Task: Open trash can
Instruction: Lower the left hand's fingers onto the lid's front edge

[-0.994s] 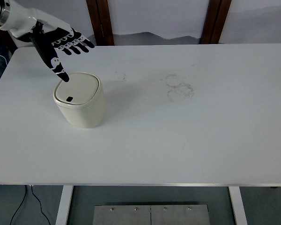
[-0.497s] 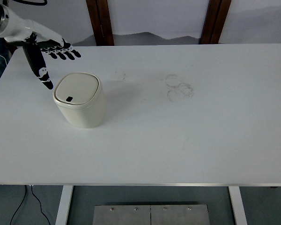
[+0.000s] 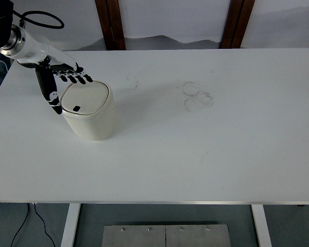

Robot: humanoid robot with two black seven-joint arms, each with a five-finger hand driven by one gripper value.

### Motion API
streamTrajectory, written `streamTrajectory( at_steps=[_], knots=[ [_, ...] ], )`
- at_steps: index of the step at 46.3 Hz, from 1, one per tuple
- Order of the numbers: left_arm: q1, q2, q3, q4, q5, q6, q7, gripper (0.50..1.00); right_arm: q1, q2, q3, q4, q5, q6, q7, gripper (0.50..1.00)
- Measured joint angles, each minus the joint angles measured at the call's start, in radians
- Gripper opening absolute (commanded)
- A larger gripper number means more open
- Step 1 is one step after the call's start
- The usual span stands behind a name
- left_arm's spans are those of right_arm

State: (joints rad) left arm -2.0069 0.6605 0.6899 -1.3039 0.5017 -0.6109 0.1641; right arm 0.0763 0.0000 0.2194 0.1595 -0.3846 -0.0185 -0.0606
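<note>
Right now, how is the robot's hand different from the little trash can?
The left hand is mostly black with white marks; the trash can is plain cream. The hand has thin fingers spread over the can's back edge; the can is one chunky rounded tub, standing upright with its lid shut. Both are at the white table's left end.

trash can [image 3: 90, 116]: cream, small black mark on lid
left hand [image 3: 59, 80]: black with white markings; white forearm
table [image 3: 195, 149]: white, faint grey ring smudges
</note>
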Motion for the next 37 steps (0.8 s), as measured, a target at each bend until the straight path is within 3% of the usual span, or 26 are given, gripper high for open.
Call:
streamTrajectory(
  at_steps=[37],
  knots=[
    [0.036,-0.010,0.044,-0.015,0.020,0.000,0.002,1.000,0.016,0.000,0.000,0.000,0.000,0.000,0.001,0.995]
  ],
)
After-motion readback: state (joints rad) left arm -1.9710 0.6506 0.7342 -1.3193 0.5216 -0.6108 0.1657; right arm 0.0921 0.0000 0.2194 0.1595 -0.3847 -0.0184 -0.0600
